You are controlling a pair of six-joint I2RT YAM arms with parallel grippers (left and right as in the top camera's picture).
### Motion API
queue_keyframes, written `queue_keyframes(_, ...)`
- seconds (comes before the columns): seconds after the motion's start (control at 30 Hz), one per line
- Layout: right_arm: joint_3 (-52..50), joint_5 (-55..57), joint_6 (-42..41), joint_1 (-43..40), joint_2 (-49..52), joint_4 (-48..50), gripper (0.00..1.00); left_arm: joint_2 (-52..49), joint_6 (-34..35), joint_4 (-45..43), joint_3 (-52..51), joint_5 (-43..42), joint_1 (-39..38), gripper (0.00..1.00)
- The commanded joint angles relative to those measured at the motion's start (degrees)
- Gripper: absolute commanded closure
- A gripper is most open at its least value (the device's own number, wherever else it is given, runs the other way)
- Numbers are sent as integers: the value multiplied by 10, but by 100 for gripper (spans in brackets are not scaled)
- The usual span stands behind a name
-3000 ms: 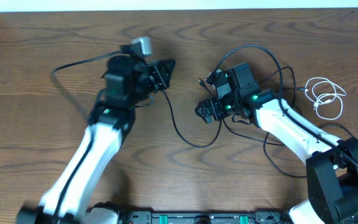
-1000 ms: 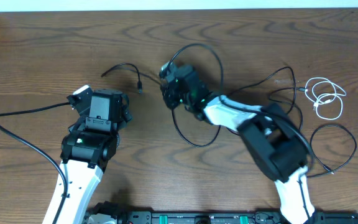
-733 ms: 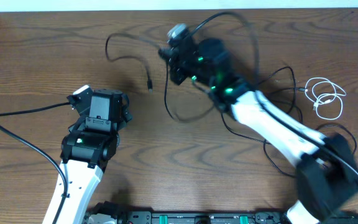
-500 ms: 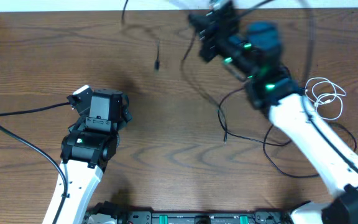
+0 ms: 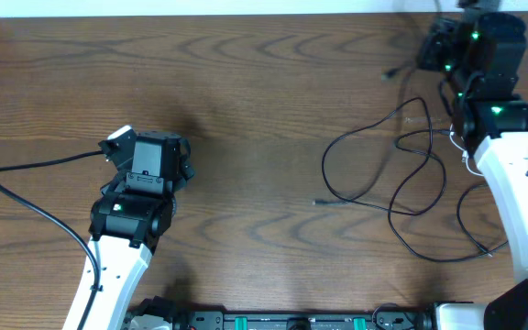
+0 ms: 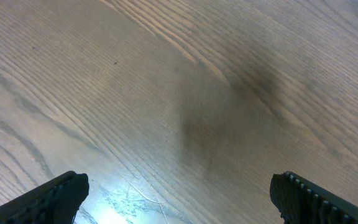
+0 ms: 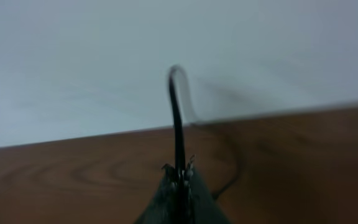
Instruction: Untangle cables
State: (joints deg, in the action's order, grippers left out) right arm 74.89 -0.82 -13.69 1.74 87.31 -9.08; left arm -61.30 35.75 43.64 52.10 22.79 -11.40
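Thin black cables (image 5: 401, 174) lie in loose overlapping loops on the right half of the wooden table, one plug end (image 5: 317, 201) pointing left. My right gripper (image 5: 435, 48) is raised at the far right corner, shut on a black cable (image 7: 178, 124) that rises from its fingertips (image 7: 180, 171) and curves over. A small plug (image 5: 390, 71) hangs left of it. The right arm hides the white cable. My left gripper (image 5: 152, 158) hovers over bare wood at the left, open, its fingers (image 6: 55, 193) wide apart with nothing between them.
A thick black cord (image 5: 26, 183) runs left from the left arm's wrist across the table. A pale wall (image 7: 166, 37) stands just behind the table's far edge, close to the right gripper. The arm bases sit at the front edge.
My right arm has swung from the table's middle to the far right corner, lifting and dragging the black cable right. The left arm drew back earlier and has been still for the last second.
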Motion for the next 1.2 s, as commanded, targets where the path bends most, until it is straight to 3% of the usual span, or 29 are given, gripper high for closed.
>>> queue_keyframes(0.0,2,54,-22,-31,2,-51,99,2,-5,3,-2,12,1,2)
queue_keyframes(0.23,1,55,-21,-62,3,-197,99,2,-5,3,-2,12,1,2)
queue_keyframes(0.43,0,78,-21,-71,5,-260,97,2,-5,3,-2,12,1,2)
queue_keyframes(0.47,0,78,-19,-71,5,-266,82,2,-5,3,-2,12,1,2)
queue_keyframes(0.53,0,78,-19,-71,5,-278,35,2,-5,3,-2,12,1,2)
queue_keyframes(0.57,0,78,-19,-71,5,-283,5,2,-5,3,-2,12,1,2)
queue_keyframes(0.6,0,78,-19,-71,5,-287,1,2,-5,3,-2,12,1,2)
queue_keyframes(1.17,-39,56,-20,-70,5,-330,1,2,-5,3,-2,12,1,2)
